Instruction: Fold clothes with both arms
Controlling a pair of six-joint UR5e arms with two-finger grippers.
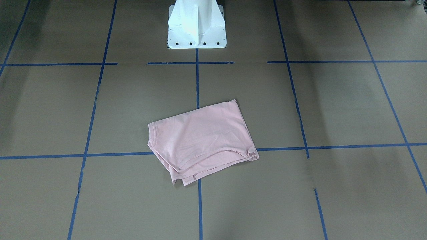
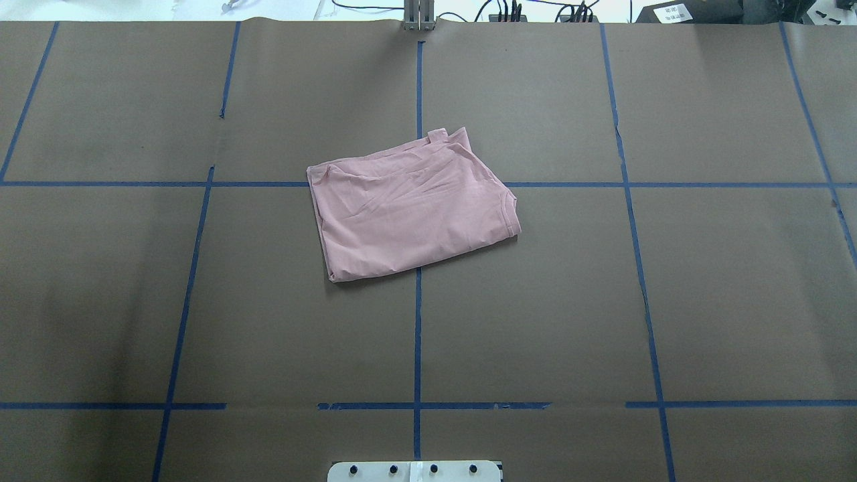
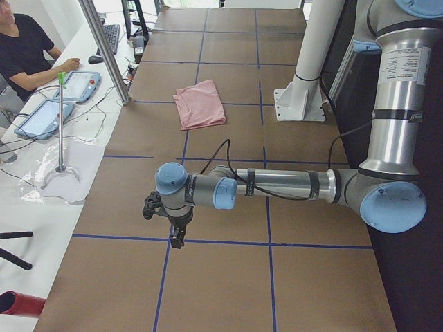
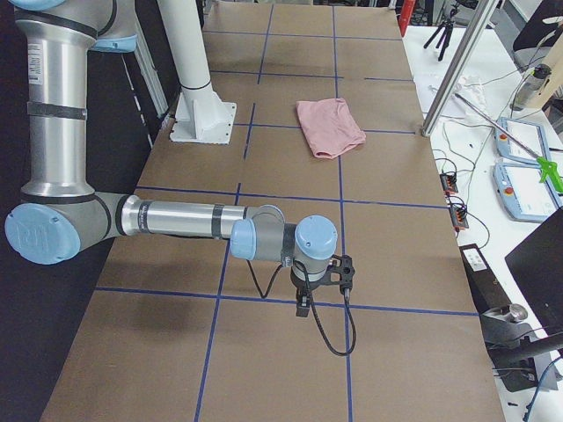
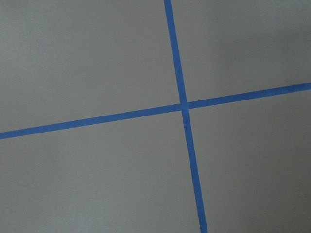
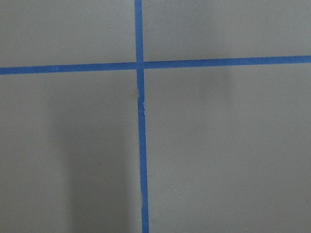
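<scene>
Left gripper [image 3: 177, 235], right gripper [image 4: 303, 303]: hovering well apart from the T-shirt [image 2: 408, 214]; spread or closed, cannot tell. T-shirt lying folded askew; a one-sided tug would be risking unfolding it.

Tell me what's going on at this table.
The pink T-shirt lies folded in a rough rectangle near the middle of the table, untouched. The left gripper and right gripper hang over bare table at opposite ends, far from it; open or shut, I cannot tell. A person sits alongside.
</scene>
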